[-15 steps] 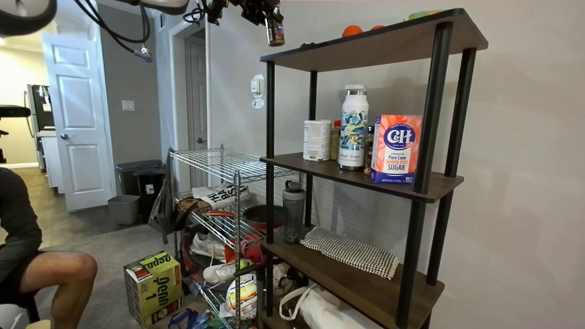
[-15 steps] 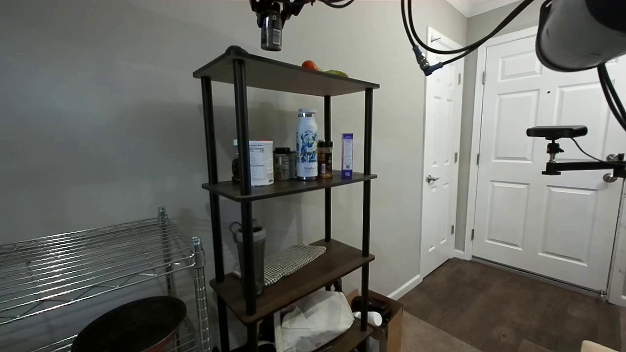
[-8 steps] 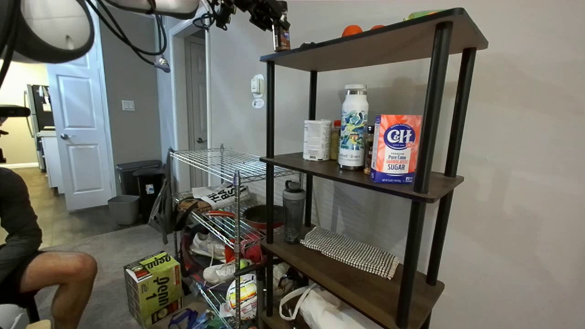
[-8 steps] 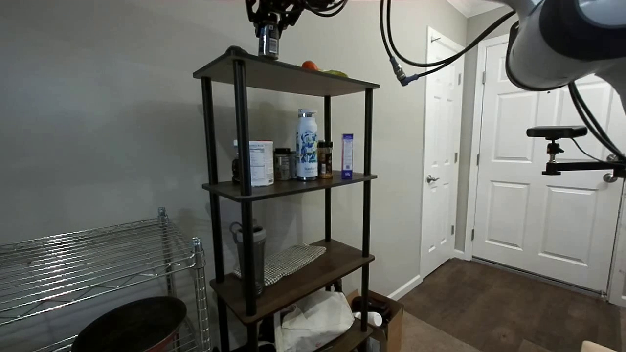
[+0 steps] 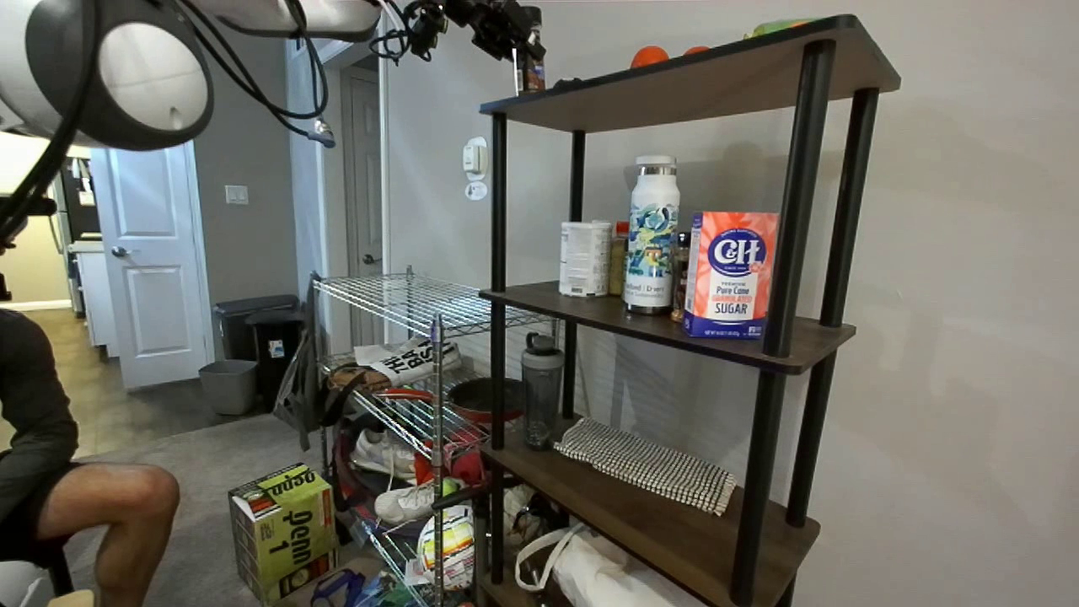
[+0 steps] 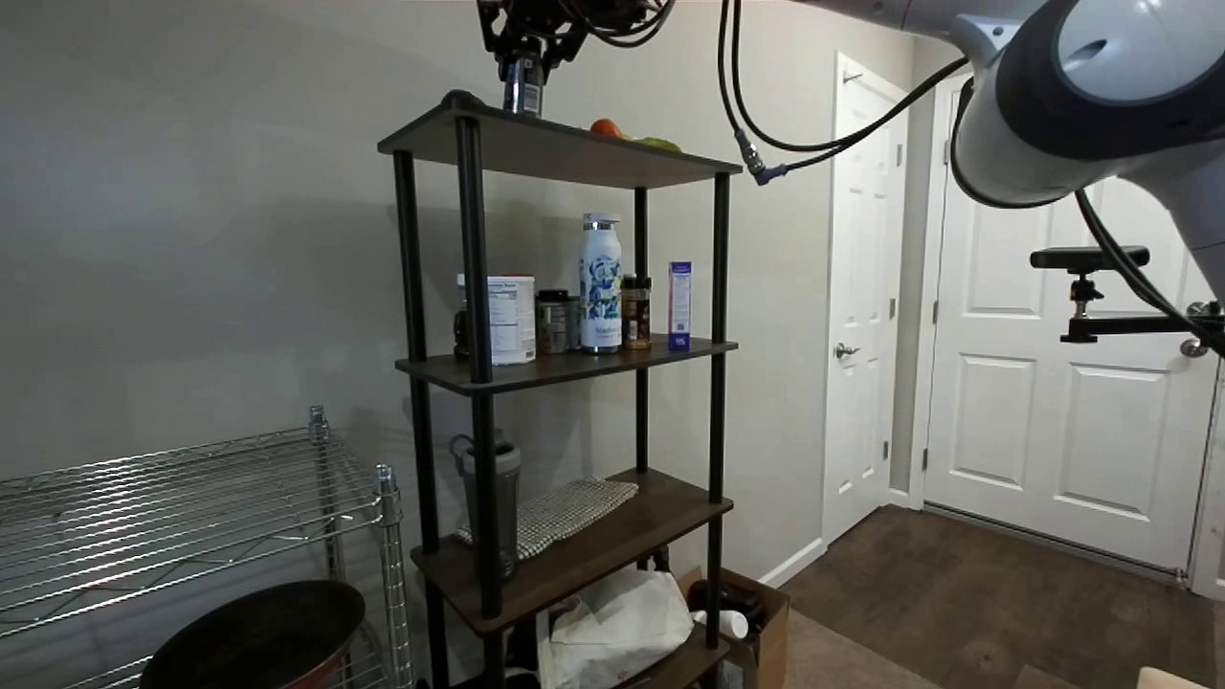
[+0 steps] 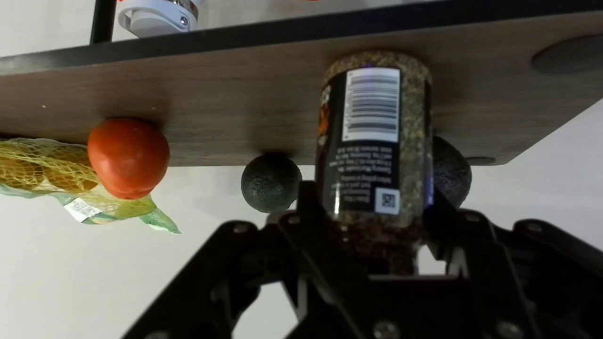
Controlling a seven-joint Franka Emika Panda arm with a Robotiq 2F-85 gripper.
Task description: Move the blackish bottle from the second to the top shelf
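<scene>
Pincer clamped on the blackish bottle, the load is held close to upright near one end of the top shelf, and I'd say only the setting-down remains. Whether the bottle is touching the top shelf I can't tell: the edge hides its foot in both exterior views. Letting go is what worries me. If the grip loosens with air beneath, the bottle would drop, rock and perhaps roll off the top shelf, whose front edge looks close by. Pressing down too hard could twist it in the grip instead. Toward the back of the top shelf sit two dark round fruits, avocados perhaps, one partly hidden behind the bottle; a push further in could send that one rolling. Farther along the top shelf, the tomato seems safe unless the pincer backs out sideways.
</scene>
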